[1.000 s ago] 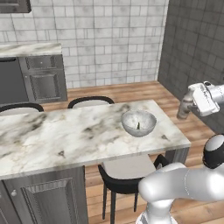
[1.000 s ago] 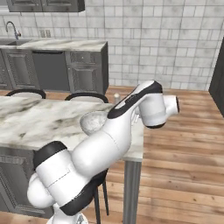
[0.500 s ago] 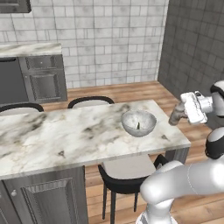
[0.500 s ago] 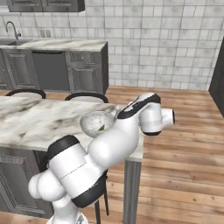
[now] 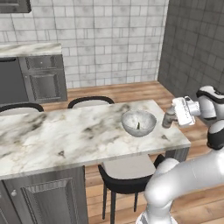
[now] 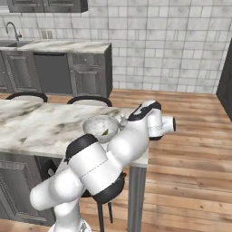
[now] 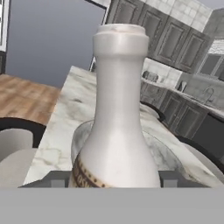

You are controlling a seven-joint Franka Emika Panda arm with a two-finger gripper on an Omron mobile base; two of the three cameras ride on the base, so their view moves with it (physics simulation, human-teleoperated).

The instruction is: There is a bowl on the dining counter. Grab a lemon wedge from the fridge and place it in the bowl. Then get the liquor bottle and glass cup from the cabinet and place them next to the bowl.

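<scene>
One bowl (image 5: 138,123) is being carried by the table (image 5: 65,135), near its right end. One dark sliver, the wedge (image 5: 139,126), is lying inside the bowl. One bottle (image 5: 168,118) is being held upright just right of the bowl, at the table's right edge. Whether its base is touching the marble cannot be told. The gripper (image 5: 175,114) is being kept around the bottle, its jaws pinching the body. In the hand view the bottle (image 7: 117,118) is standing close, with a pale neck and cap. A brown band with gold edging is being shown low on its body; its lettering cannot be read. Three black-backed stools are being counted along the table: two at the far side, one (image 5: 124,175) at the near side.
</scene>
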